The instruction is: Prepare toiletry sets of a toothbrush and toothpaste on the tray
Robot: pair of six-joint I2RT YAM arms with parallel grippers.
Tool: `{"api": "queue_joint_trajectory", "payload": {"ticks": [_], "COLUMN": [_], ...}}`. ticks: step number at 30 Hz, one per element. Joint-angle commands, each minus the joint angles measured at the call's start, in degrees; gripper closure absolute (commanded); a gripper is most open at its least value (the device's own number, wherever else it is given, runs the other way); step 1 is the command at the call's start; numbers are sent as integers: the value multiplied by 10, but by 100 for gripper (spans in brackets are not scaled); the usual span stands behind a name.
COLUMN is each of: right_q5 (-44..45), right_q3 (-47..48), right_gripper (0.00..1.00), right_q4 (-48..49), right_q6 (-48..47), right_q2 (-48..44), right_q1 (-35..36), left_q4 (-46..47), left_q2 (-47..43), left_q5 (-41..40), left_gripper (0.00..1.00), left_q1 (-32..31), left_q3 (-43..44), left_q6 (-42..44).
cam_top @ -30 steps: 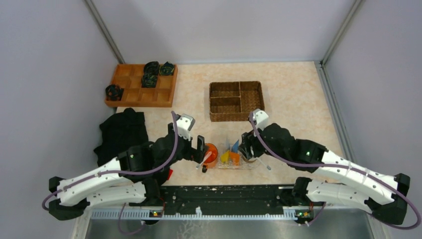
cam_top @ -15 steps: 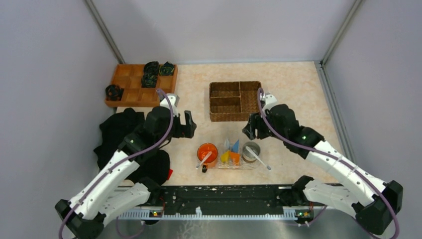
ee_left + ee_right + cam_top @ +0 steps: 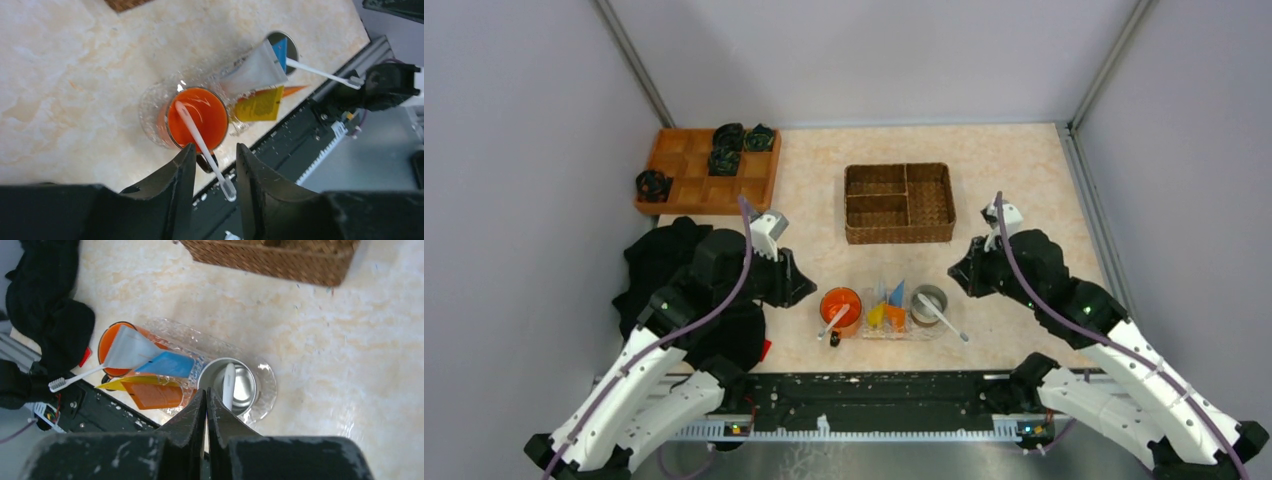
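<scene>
Marbled beige tabletop carries the clear tray: orange mug at its 9 o'clock end, steel cup at 3 o'clock, 1 of 2 toothbrushes in each, tubes between. Left gripper hovers empty, jaws apart; right gripper is pressed closed, empty.

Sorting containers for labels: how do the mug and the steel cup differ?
The mug is orange; the cup is bare shiny steel. The mug stands at the left end of the tray, the cup at its right end, with the tubes between them. Shared: both stand upright on the tray, each with one white toothbrush leaning out.
</scene>
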Motion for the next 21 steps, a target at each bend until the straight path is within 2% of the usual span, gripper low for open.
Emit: {"api": "queue_joint_trajectory", "payload": {"ticks": [1, 3, 6, 10, 15, 21], "right_q5": [72, 50, 16, 23, 63, 73], "right_q3": [21, -9, -71, -138, -159, -164], "right_gripper": [99, 95, 100, 100, 100, 100], "right_q4": [-82, -77, -80, -127, -223, -303], "right_q6": [124, 191, 282, 371, 479, 556], "right_q2": [0, -26, -70, -144, -254, -296], "right_q1": [-3, -3, -3, -3, -2, -3], "left_q4": [-50, -35, -28, -46, -77, -99], "left_q2": [-7, -8, -19, -86, -156, -228], "left_q5": [95, 167, 240, 211, 188, 226], "left_gripper": [58, 50, 44, 43, 42, 43], "left_q1": [3, 1, 2, 2, 3, 2], "left_q3": [-32, -60, -97, -118, -119, -188], "left_q6": [-75, -119, -166, -188, -225, -306]}}
